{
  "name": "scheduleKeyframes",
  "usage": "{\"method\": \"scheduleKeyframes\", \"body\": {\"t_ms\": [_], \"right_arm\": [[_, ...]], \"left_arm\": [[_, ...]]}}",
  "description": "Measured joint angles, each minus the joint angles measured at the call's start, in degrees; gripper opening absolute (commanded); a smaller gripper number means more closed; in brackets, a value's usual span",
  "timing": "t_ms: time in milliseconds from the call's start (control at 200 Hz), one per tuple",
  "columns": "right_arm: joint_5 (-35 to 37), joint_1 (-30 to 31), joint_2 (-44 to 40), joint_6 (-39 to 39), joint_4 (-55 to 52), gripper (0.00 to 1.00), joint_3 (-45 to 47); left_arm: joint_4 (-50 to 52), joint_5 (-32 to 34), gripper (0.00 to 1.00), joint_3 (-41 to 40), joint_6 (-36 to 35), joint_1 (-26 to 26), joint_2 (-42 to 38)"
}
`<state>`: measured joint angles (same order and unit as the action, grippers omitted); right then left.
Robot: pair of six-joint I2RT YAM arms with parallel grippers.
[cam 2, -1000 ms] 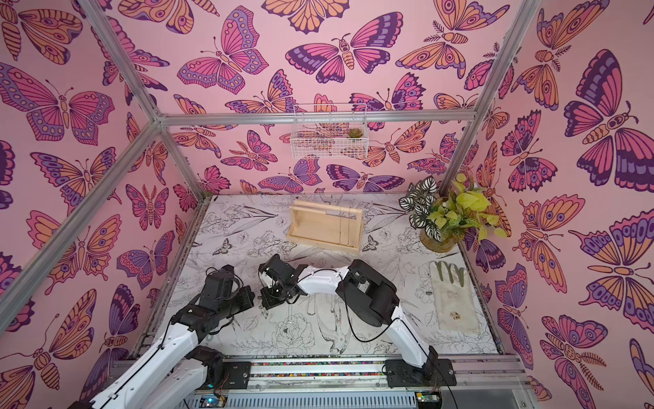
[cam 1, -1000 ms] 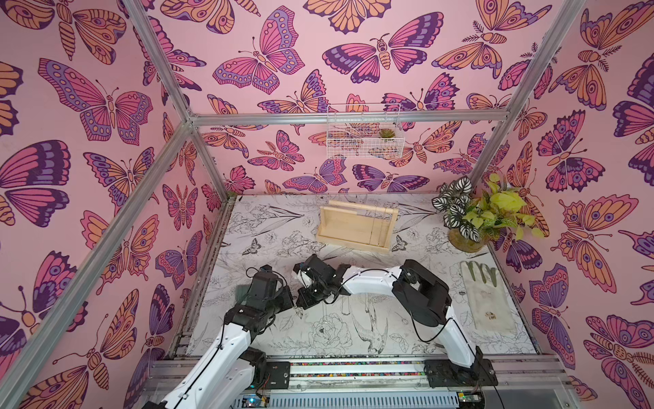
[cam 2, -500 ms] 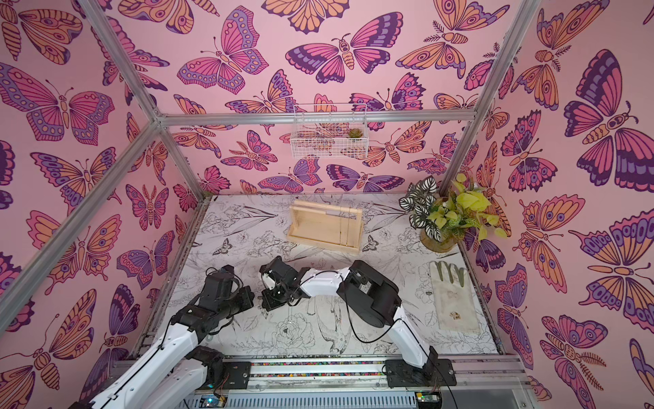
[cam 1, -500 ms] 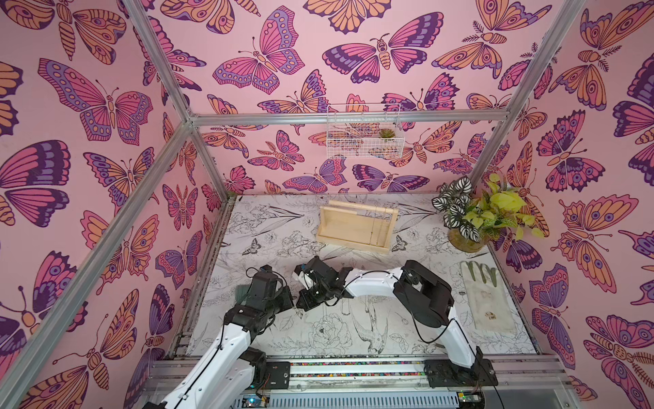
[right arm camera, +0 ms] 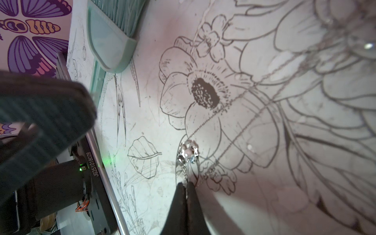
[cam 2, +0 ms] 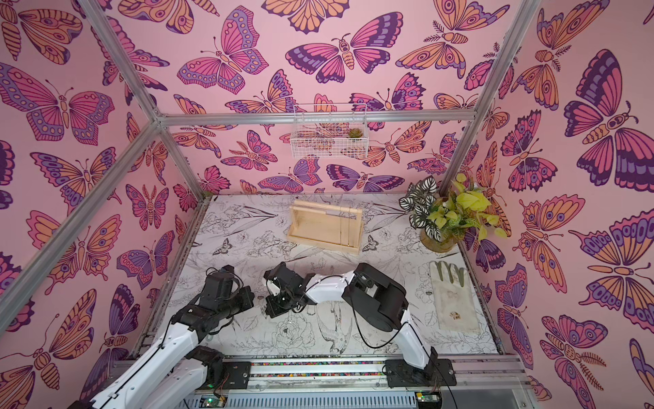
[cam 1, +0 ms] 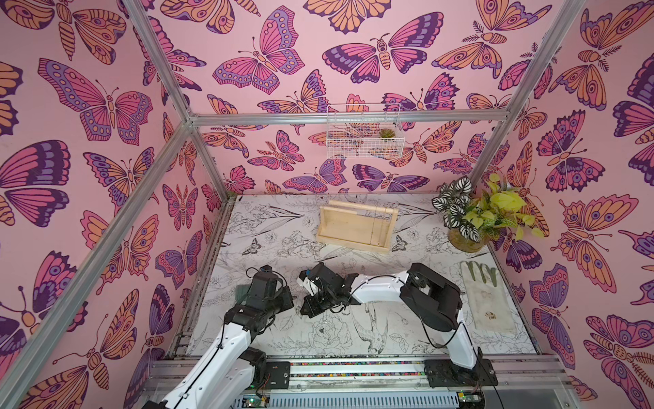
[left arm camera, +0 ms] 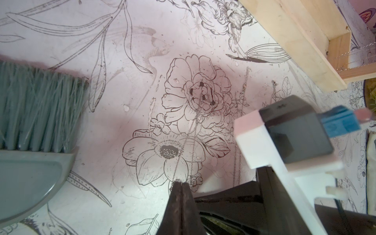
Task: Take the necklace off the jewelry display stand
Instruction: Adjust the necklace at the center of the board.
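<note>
Only the right arm moved, slightly, over the last second; necklace held clear of jewelry display stand.
Near the front, the left tool and right tool are each pressed together, pinching the necklace's fine chain, with the pendant close to the surface. The jewelry display stand sits well apart at the rear. Removal is judged done, though one thin chain apparently remains there.

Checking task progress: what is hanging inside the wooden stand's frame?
Thin chain strands hang inside the wooden stand, near one end; the rest of the frame shows bare wood. Whether they belong to one necklace or several, and any clasp or pendant, is too small to tell.
</note>
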<state>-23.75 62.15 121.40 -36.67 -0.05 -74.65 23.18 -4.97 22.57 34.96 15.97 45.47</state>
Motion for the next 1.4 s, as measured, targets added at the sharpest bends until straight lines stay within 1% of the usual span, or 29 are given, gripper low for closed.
{"method": "scheduleKeyframes", "body": {"t_ms": [210,365,496,651,891,1131,1402], "right_arm": [[0.42,0.26,-1.81,-0.85,0.79,0.0,2.75],[0.76,0.26,-1.97,-0.76,0.28,0.0,2.6],[1.81,0.26,-1.95,-0.42,-2.34,0.0,0.79],[2.51,0.26,-1.79,0.31,-4.59,0.0,-3.41],[2.71,0.11,1.2,1.11,-5.99,0.0,-9.2],[3.28,-0.72,4.85,1.14,-8.61,0.0,-11.02],[3.58,-0.92,5.01,1.16,-9.4,0.0,-11.74]], "left_arm": [[-0.02,-0.04,0.0,0.02,0.0,-0.2,0.13],[-0.02,-0.15,0.0,0.02,0.0,-0.2,0.13],[-0.02,-0.17,0.0,0.02,0.0,-0.2,0.13],[-0.02,-0.2,0.0,0.02,0.0,-0.2,0.11],[-0.02,-0.26,0.0,0.02,0.0,-0.2,0.11],[-0.02,-0.63,0.0,0.02,0.0,-0.2,-0.15],[0.02,-0.63,0.0,0.02,0.0,-0.2,-0.15]]}}
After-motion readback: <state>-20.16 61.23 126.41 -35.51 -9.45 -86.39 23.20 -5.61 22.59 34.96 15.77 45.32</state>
